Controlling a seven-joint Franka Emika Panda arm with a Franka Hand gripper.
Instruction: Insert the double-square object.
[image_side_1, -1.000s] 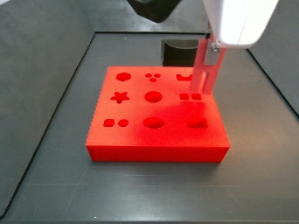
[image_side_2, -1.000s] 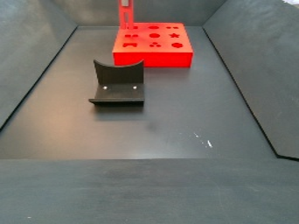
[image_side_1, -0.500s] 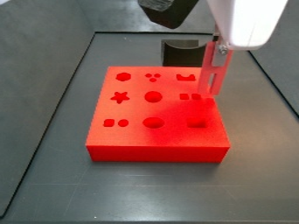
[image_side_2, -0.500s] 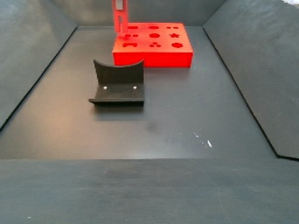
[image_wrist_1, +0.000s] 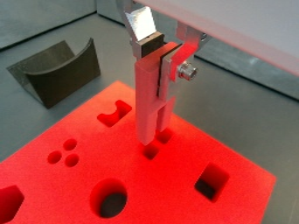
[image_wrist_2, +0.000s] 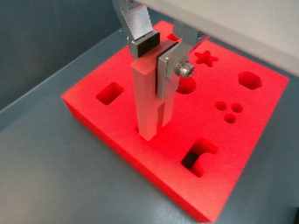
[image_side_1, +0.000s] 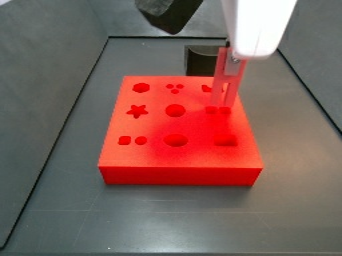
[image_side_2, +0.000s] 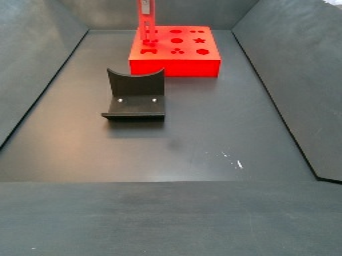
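My gripper (image_wrist_1: 158, 54) is shut on the top of the double-square object (image_wrist_1: 152, 105), a slim pale red-pink peg held upright; both wrist views show it (image_wrist_2: 152, 101). It hangs over the big red block with holes (image_wrist_1: 163, 188), its lower end right at the block's top beside a small double-square hole (image_wrist_1: 152, 150). I cannot tell whether it touches. In a side view the peg (image_side_1: 225, 85) stands over the block's (image_side_1: 201, 160) right part under the gripper (image_side_1: 227, 62). In a side view the peg (image_side_2: 144, 22) is at the block's (image_side_2: 181, 67) far left.
A dark curved block (image_side_2: 134, 95) stands on the dark floor in front of the red block, and shows in a wrist view (image_wrist_1: 52, 70). A dark object (image_side_1: 201, 55) sits behind the red block. Sloped dark walls (image_side_2: 40, 90) ring the floor.
The gripper with the peg shifted sideways over the red block. The peg is still held upright.
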